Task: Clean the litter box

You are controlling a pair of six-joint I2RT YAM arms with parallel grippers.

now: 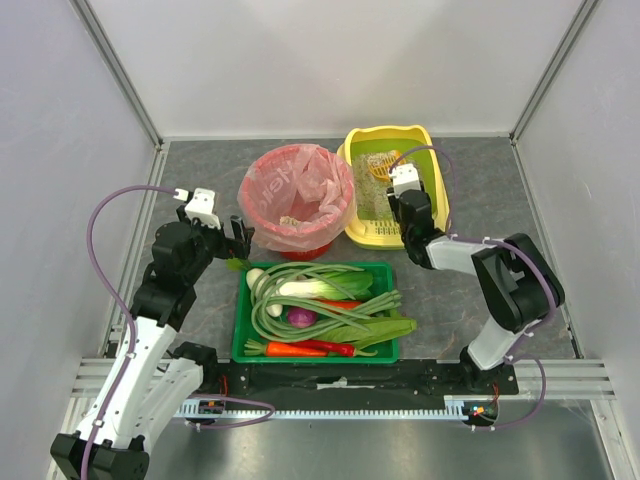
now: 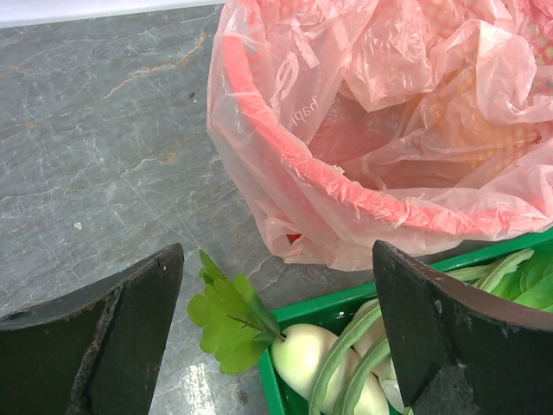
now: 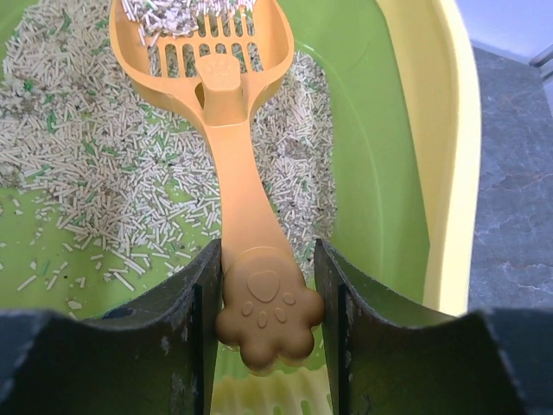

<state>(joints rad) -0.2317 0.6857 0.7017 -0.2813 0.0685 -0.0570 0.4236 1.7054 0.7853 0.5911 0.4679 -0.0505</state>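
The litter box [image 1: 438,190] is a yellow tray with a green lining [image 3: 380,130] at the back right, part covered with pale litter pellets [image 3: 78,147]. An orange slotted scoop [image 3: 233,173] lies in it, head away from me and carrying some pellets. My right gripper [image 3: 268,259] is shut on the scoop's paw-shaped handle end, just inside the box's near wall [image 1: 400,195]. My left gripper [image 2: 276,268] hangs open with nothing between its fingers, over the gap between the red bin and the green tray's far-left corner [image 1: 235,235].
A red bin lined with a pink bag [image 1: 297,200] stands left of the litter box. A green tray [image 1: 316,312] of vegetables sits in front, a white radish [image 2: 302,354] with a leaf [image 2: 225,316] at its corner. Enclosure walls ring the table.
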